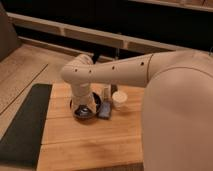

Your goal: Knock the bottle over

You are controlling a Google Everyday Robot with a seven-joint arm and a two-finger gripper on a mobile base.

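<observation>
The bottle (106,93) is slim and pale and stands upright on the wooden table (90,142), just left of the short white cup (119,100). My white arm reaches in from the right and bends down at its elbow. My gripper (88,106) hangs low at the end of it, over the dark round bowl (80,111), just left of the bottle. The arm hides part of the bowl and of the bottle's top.
A small dark bluish object (105,111) lies in front of the bottle. A dark mat (25,125) covers the table's left side. A pale railing (90,37) runs behind the table. My large white arm body fills the right side.
</observation>
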